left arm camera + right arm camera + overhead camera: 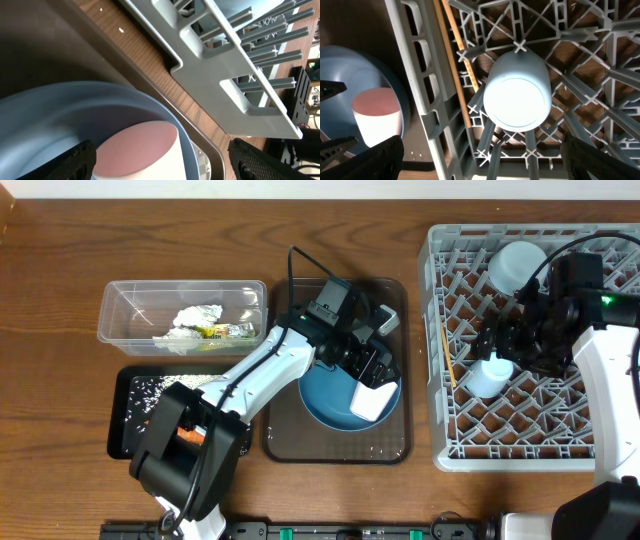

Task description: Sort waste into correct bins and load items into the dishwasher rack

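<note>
Two hands stand open. I read the left hand (pixel 165 162) as straddling the pink cup (pixel 137 147) on the blue plate (pixel 50 115), left of the rack (pixel 437 330). The right hand (pixel 480 152) hovers over the light-blue cup (pixel 517 95).

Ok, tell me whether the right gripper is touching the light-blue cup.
Apart. The right wrist view shows the right gripper open, a finger on each side of the light-blue cup, with rack showing in both gaps.
</note>
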`<move>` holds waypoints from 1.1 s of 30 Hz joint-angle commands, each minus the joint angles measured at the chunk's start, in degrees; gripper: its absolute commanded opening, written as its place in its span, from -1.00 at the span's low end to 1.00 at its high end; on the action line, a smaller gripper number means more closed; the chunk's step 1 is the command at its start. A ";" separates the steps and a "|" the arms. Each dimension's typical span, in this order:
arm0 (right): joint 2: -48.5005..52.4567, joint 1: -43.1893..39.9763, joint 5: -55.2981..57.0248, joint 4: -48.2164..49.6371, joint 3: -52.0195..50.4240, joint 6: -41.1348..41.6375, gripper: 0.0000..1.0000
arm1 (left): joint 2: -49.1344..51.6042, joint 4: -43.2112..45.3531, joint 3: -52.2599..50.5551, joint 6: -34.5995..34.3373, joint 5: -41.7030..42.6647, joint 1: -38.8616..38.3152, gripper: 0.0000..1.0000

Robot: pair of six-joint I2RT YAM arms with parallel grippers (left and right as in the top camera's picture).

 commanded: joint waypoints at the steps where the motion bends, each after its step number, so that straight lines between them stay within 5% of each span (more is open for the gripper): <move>1: 0.07 -0.79 -0.68 -0.02 1.01 -0.52 0.98 | 0.24 0.07 -0.20 0.94 0.87 0.20 0.73; 10: 0.07 -0.79 -0.68 -0.04 1.01 -0.52 0.99 | 0.24 0.31 -0.17 -3.39 6.71 0.20 0.73; 27: 0.07 -0.79 -0.66 -0.04 1.01 -0.52 0.98 | 0.85 -7.32 -0.26 -3.10 5.44 -1.57 0.71; 33: 0.07 -0.79 -0.68 -0.02 1.01 -0.52 0.99 | 0.85 -15.04 -0.26 -3.10 -4.96 -1.51 0.69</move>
